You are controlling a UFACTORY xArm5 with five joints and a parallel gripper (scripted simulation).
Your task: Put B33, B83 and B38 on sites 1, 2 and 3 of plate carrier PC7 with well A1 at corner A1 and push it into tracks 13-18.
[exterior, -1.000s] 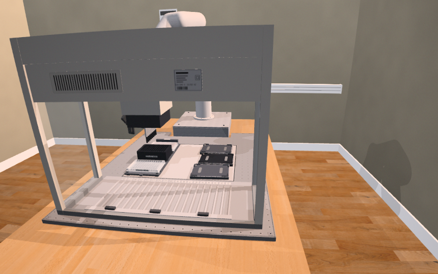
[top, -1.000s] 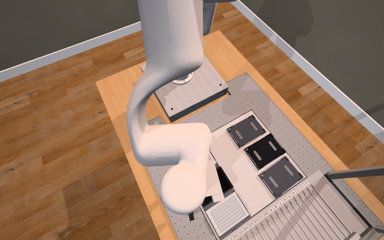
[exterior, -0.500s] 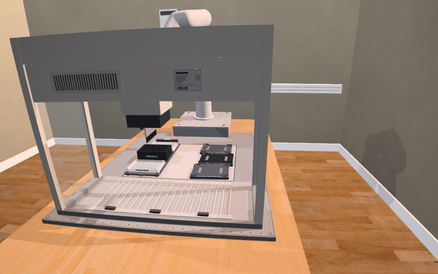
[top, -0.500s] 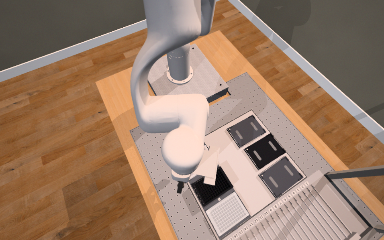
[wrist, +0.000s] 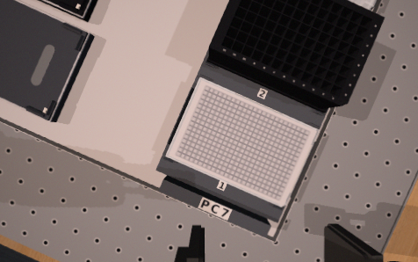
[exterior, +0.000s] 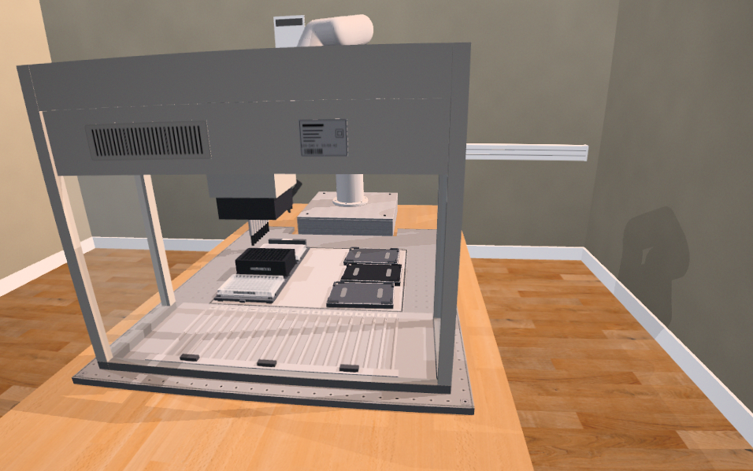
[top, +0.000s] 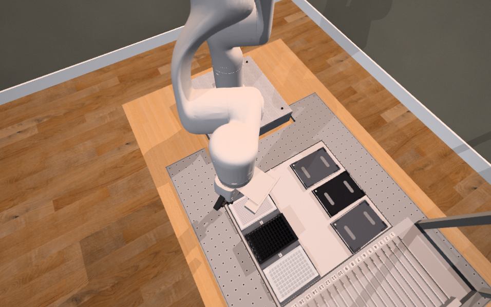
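3 plates sitting on PC7 (top: pixel 243 231) (exterior: pixel 277 293) (wrist: pixel 184 171) in top view | wrist cam showing gripper (top: pixel 223 203) (wrist: pixel 263 246) fingers hanging wide, holding nothing

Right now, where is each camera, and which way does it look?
Top: high up, looking down across the arm at three plates and the rails.
Outside: beyond the rails, facing the arm's base; a frame hides much of the arm.
Wrist: above the carrier's handle, looking down; claw tips show.
All share the black block.
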